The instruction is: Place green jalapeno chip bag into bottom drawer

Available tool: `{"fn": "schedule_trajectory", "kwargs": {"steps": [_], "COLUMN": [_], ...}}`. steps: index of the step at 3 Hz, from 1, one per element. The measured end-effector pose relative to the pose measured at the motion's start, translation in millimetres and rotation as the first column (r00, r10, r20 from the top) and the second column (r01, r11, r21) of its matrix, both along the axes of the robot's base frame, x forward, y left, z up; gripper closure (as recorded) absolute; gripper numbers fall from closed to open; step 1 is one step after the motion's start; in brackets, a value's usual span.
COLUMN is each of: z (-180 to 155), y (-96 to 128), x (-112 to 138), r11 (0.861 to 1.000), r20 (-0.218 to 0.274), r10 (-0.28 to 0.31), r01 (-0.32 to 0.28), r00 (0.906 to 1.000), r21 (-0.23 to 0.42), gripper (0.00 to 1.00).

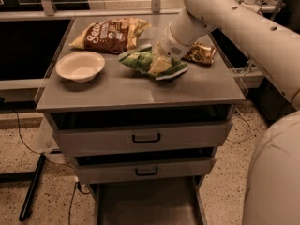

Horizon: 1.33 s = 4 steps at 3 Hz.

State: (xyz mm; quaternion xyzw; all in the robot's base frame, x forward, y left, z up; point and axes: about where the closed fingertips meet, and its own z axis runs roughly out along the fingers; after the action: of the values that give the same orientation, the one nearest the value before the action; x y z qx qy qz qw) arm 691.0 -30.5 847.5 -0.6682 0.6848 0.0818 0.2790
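Camera view: looks down on a grey drawer cabinet from the front.
Bottom drawer (145, 205): nearest, pulled out, its flat grey floor bare.
Middle drawer (146, 171): just above, black handle, slightly out.
Top drawer (146, 138): black handle, also slightly out, under the table edge.
Table (140, 90): grey top carrying everything else.
White bowl (80, 65): left side, upright.
Green jalapeno chip bag (138, 60): lies flat at mid-table, right of the bowl, well apart from the bottom drawer.
Hand (159, 65): down on the bag's middle, touching it; cannot tell whether it grips.
Small gold-brown bag (200, 54): just right of the hand.
Large brown chip bag (110, 34): farthest, behind the bowl.
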Motion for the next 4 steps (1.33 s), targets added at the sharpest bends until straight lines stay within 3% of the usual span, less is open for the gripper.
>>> {"fn": "schedule_trajectory", "kwargs": {"steps": [1, 2, 3, 4], "z": [-0.1, 0.0, 4.7, 20.2], "y": [0.1, 0.1, 0.0, -3.1], "x": [0.0, 0.0, 0.0, -19.3], "r11": [1.0, 1.0, 1.0, 1.0], "r20": [0.0, 0.0, 0.0, 0.014], "r10": [0.0, 0.0, 0.0, -0.025], "r01": [0.0, 0.0, 0.0, 0.025], "r00": [1.0, 1.0, 1.0, 0.9996], "r21": [0.0, 0.0, 0.0, 0.005], "gripper": [0.88, 1.0, 1.0, 1.0]}}
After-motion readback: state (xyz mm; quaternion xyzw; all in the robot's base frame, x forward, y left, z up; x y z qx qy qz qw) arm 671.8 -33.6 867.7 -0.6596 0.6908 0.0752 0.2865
